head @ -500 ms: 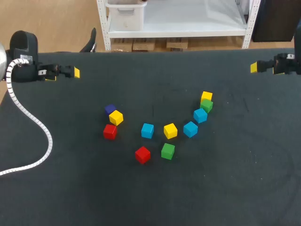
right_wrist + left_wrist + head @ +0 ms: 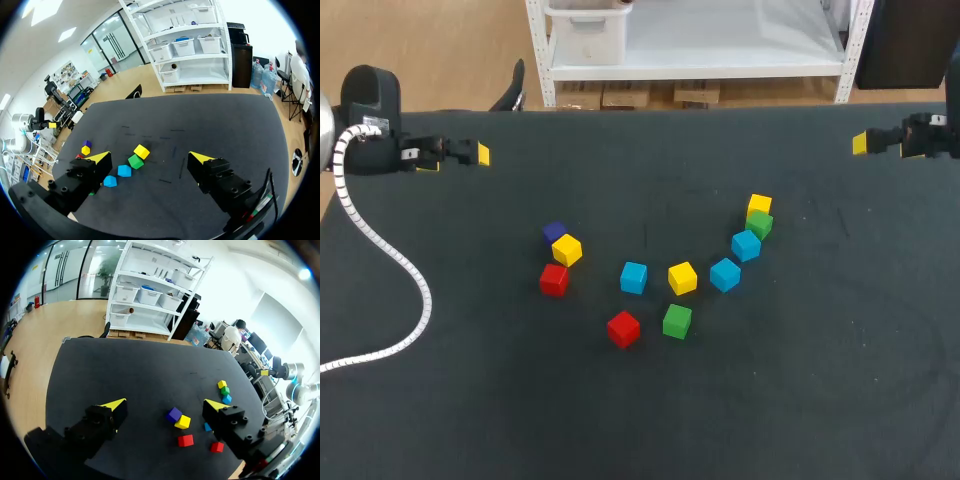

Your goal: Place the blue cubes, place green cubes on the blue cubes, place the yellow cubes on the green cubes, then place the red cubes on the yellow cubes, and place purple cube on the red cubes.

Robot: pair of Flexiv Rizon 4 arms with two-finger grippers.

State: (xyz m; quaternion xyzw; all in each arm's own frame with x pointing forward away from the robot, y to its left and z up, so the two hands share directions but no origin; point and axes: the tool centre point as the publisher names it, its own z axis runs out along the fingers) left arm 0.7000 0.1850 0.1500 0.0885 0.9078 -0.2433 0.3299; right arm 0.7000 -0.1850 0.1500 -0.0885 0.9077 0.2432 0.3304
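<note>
Nothing was stacked yet, so you were, by my read, at the very first step: setting out the blues. Your left hand (image 2: 166,405) sat at the upper left of the head frame, fingers spread wide and empty. Your right hand (image 2: 150,159) sat at the upper right, also wide and empty. Both were well apart from the cubes. All cubes lay loose on the tabletop (image 2: 820,380) around mid-frame. The middle blue cube (image 2: 634,277) stood free. The right blue cube (image 2: 725,274) was just beside the center yellow cube (image 2: 682,278). The upper blue cube (image 2: 746,244) sat touching or nearly touching the upper green cube (image 2: 759,224), which sat against the upper yellow cube (image 2: 759,206). Lower in the frame were the lower green cube (image 2: 677,321) and the lower red cube (image 2: 623,328). At the group's left, the purple cube (image 2: 555,233) touched the left yellow cube (image 2: 567,250), with the left red cube (image 2: 554,279) just below them. The next move likely called for one hand to come in over a blue and close on it, and the middle one looked easiest. The upper blue looked tight, since your fingers could knock its green neighbour. A white hose (image 2: 390,255) trailed over the tabletop's left part, apart from the cubes and probably no obstacle.
</note>
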